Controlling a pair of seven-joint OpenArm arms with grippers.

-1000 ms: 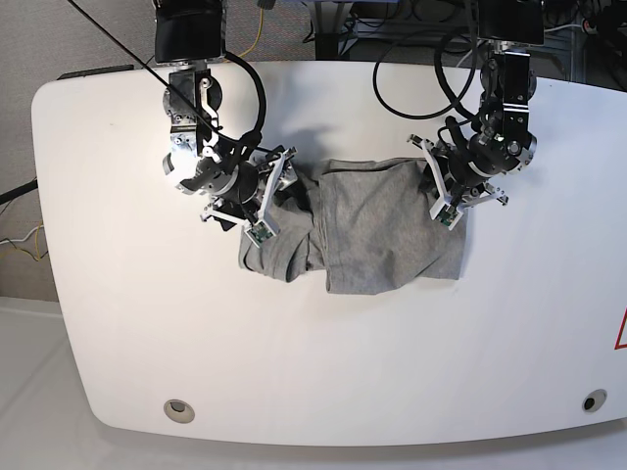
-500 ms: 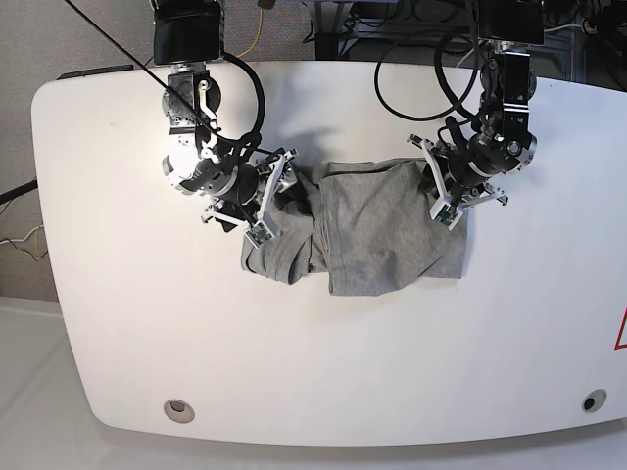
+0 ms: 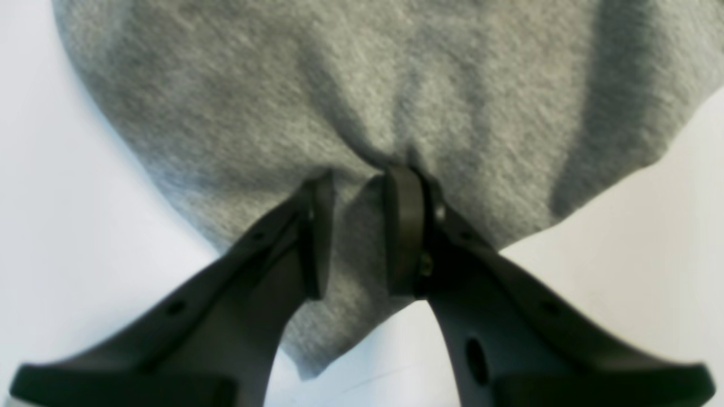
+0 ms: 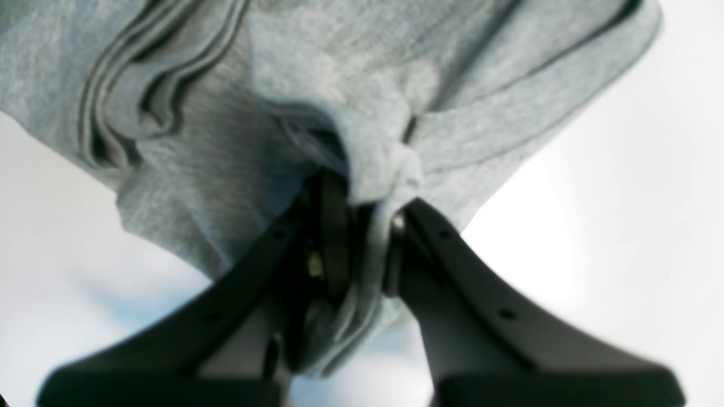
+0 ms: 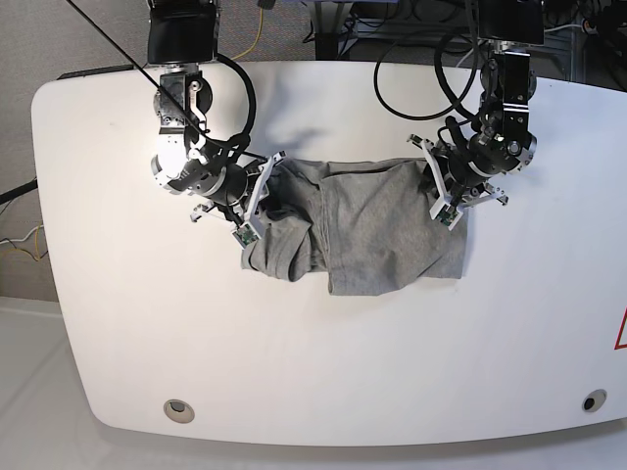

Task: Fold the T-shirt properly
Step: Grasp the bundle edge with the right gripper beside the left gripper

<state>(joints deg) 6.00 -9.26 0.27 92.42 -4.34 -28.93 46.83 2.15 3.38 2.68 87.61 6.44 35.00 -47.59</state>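
Both hands grip cloth: left hand pinches T-shirt edge, right hand clamps a bunched fold; shirt rumpled on tabletop.

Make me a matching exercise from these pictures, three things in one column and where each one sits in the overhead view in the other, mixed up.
Things:
1. heather-grey soft cotton T-shirt
2. left gripper
3. right gripper

Places in the base view:
A. pinching the cloth's left side
B. crumpled mid-table between the arms
C. pinching the cloth's right edge

Pairs: 1-B, 2-C, 3-A
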